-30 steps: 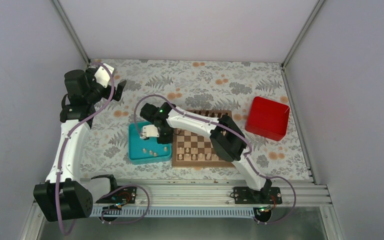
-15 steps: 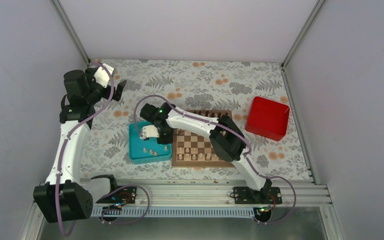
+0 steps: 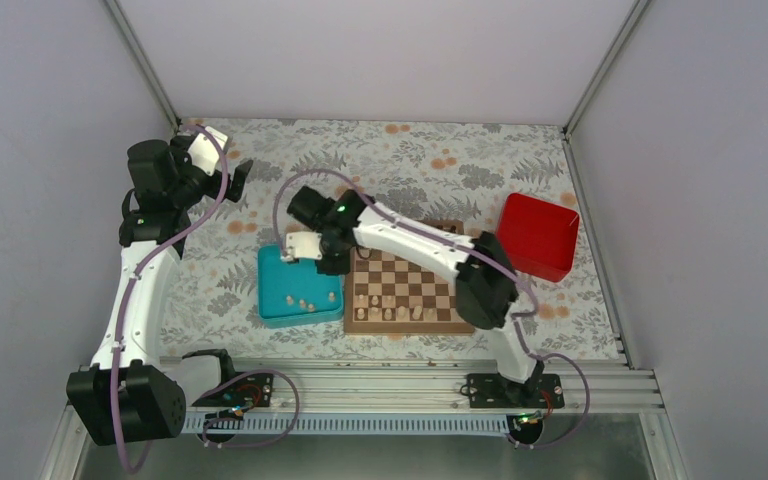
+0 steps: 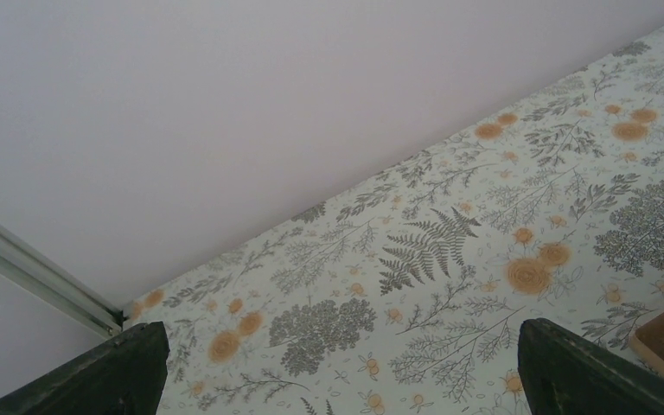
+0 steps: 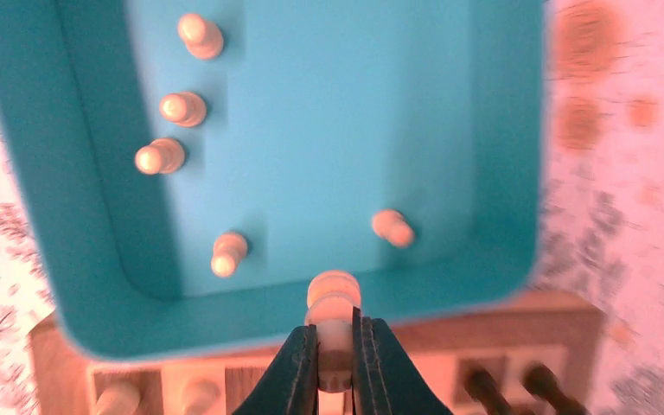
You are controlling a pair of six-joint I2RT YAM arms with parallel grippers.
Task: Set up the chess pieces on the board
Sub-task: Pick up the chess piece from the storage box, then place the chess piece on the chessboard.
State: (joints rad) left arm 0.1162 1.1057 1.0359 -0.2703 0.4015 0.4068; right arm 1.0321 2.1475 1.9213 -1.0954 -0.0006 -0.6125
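Observation:
The wooden chessboard [image 3: 410,290] lies mid-table with pale pieces [image 3: 388,313] along its near rows; its edge shows in the right wrist view [image 5: 484,341]. My right gripper [image 5: 335,354] is shut on a pale beige chess piece [image 5: 334,303], held above the seam between the teal tray [image 5: 311,130] and the board; from above it is at the tray's far right corner [image 3: 328,258]. Several pale pieces [image 5: 181,108] lie in the tray. My left gripper [image 4: 337,372] is open and empty, raised at the far left [image 3: 235,178].
A red box [image 3: 534,236] stands to the right of the board. The teal tray [image 3: 282,300] sits against the board's left edge. Dark pieces [image 5: 501,385] stand on the board's far row. Walls close in on three sides.
My right gripper has lifted from the tray with a pale piece. The left arm has not moved.

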